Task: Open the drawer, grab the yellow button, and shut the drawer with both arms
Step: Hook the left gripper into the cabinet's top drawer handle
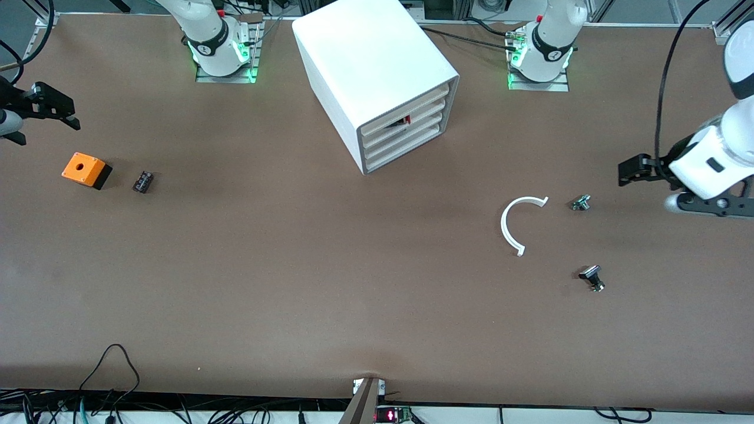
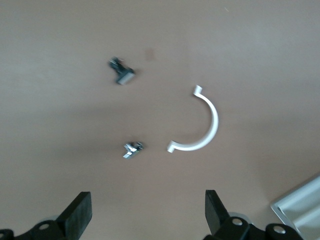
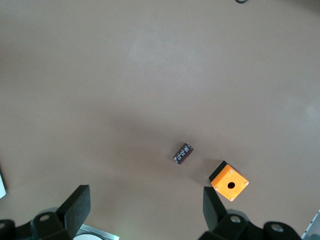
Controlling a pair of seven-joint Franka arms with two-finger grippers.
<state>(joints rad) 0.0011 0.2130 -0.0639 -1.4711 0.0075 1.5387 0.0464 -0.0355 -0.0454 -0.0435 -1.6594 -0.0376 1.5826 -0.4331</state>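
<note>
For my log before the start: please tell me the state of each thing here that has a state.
White cabinet's uppermost drawer: shut.
Three lower drawers: shut.
Left gripper: open, empty, over the table.
Right gripper: open, empty, over the table.
Orange box with a hole: upright, hole on top.

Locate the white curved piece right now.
The white curved piece lies on the table toward the left arm's end, nearer to the front camera than the cabinet, beside two small black-and-silver parts.
</note>
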